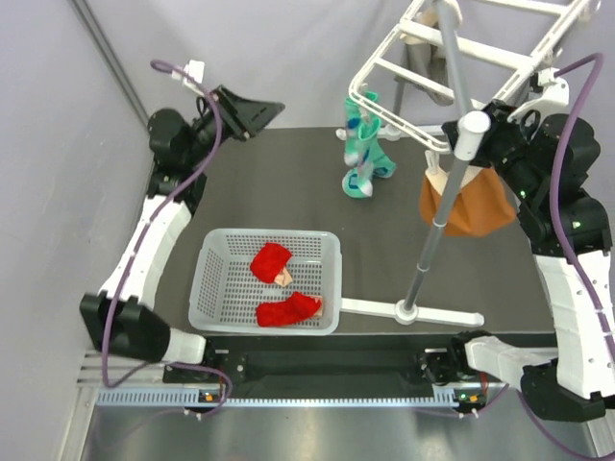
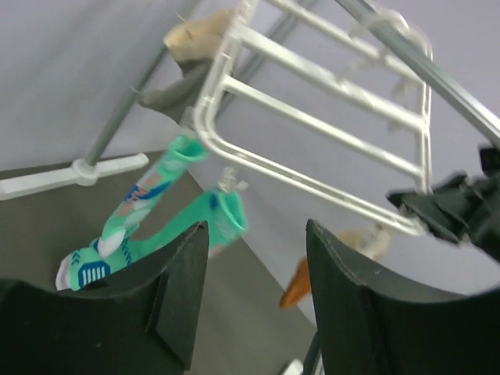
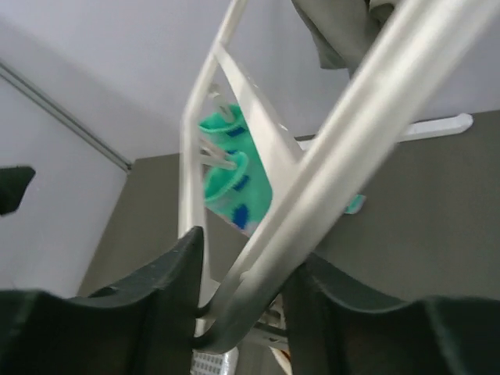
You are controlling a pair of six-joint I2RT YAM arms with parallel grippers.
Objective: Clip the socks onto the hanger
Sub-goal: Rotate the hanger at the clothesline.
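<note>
The top of the hanger [image 1: 423,53] runs off the edge of the picture, and its little clips are too small to see well. In the right wrist view the green socks [image 3: 230,176] look blurry and are partly hidden behind the hanger's white frame. They hang from one corner of the hanger's frame, toes down, above the dark table [image 1: 288,192]. The right gripper [image 3: 246,262] has its fingers closed around the hanger's white frame, one finger on each side. The left gripper [image 2: 256,234] is wide open and holds nothing. The white basket [image 1: 216,288] sits on the table and holds the two red socks [image 1: 271,261], lying a little apart. Some brown socks [image 1: 471,206] hang just beside the pole.
</note>
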